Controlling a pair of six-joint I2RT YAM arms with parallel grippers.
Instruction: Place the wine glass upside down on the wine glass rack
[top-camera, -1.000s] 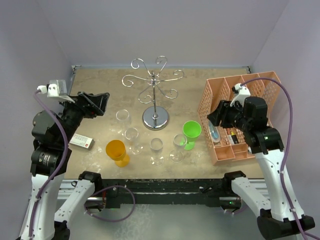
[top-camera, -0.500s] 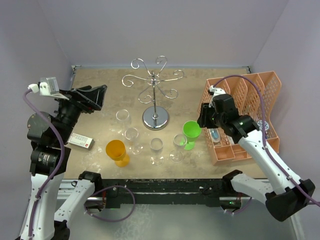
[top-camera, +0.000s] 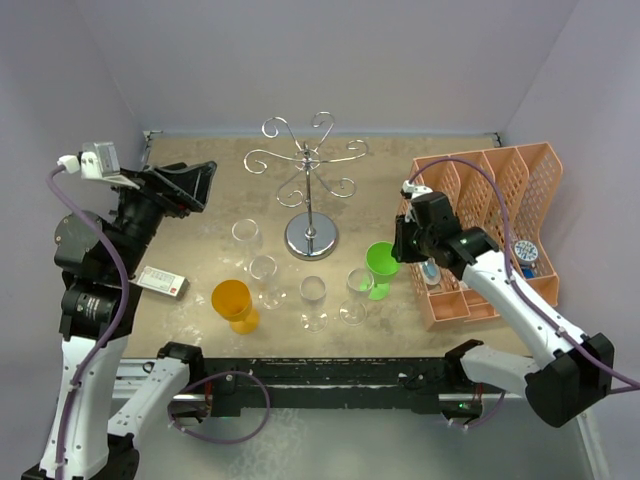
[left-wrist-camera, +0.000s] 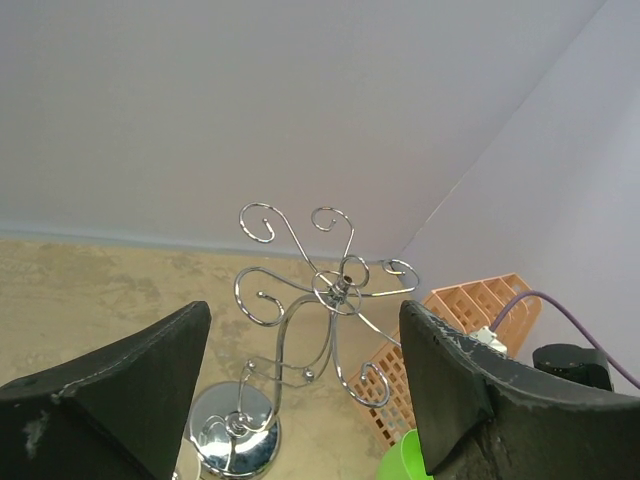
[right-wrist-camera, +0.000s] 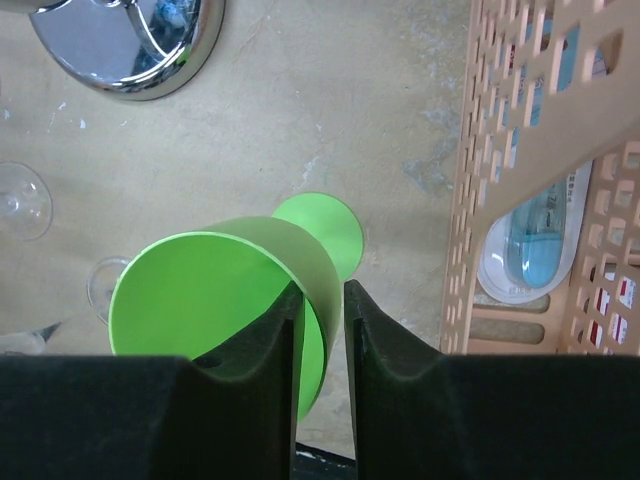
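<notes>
My right gripper has swung from the orange organiser to straddle the green wine glass rim, jaws narrowing, though I cannot tell if they pinch yet; my left gripper gapes empty.

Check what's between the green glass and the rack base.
Bare tabletop only, from green glass to the base of the wine glass rack; right wrist view shows it.

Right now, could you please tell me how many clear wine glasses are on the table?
4. Far glass left of the wine glass rack; second glass beside the orange glass; middle glass in front; right glass beside the green glass. None seems hidden.
</notes>
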